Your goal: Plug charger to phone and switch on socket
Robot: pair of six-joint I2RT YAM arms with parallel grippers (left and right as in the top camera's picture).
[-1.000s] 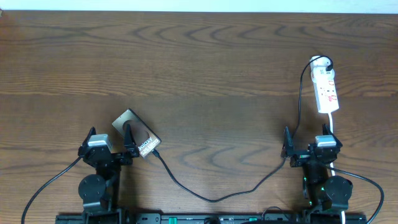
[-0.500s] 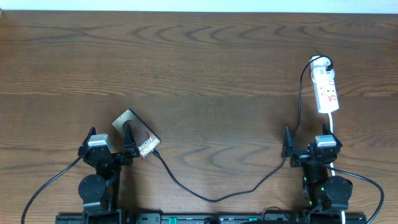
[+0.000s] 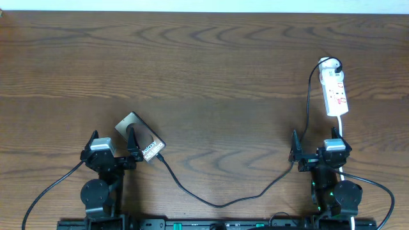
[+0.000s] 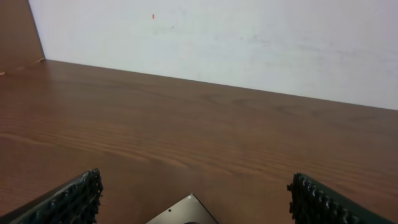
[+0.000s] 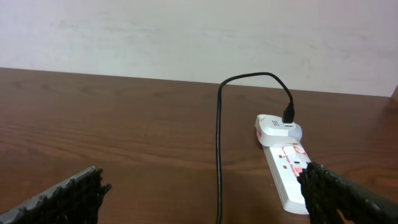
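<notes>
The phone (image 3: pixel 139 137) lies at an angle on the table, lettered end toward the front right. Its far corner shows in the left wrist view (image 4: pixel 184 212). The thin black charger cable (image 3: pixel 217 203) runs from the phone's lower end in a loop to the white socket strip (image 3: pixel 335 91), where it is plugged in at the rounded far end (image 5: pixel 288 116). My left gripper (image 3: pixel 114 145) is open, its right finger over the phone. My right gripper (image 3: pixel 317 148) is open, just short of the socket (image 5: pixel 287 170), with the cable (image 5: pixel 218 155) on the table below it.
The wooden table (image 3: pixel 204 70) extends to a white wall (image 5: pixel 186 37) at the back. The socket's white cord (image 3: pixel 341 128) runs toward the right arm's base. Thick black arm cables (image 3: pixel 45 195) trail at the front left and right.
</notes>
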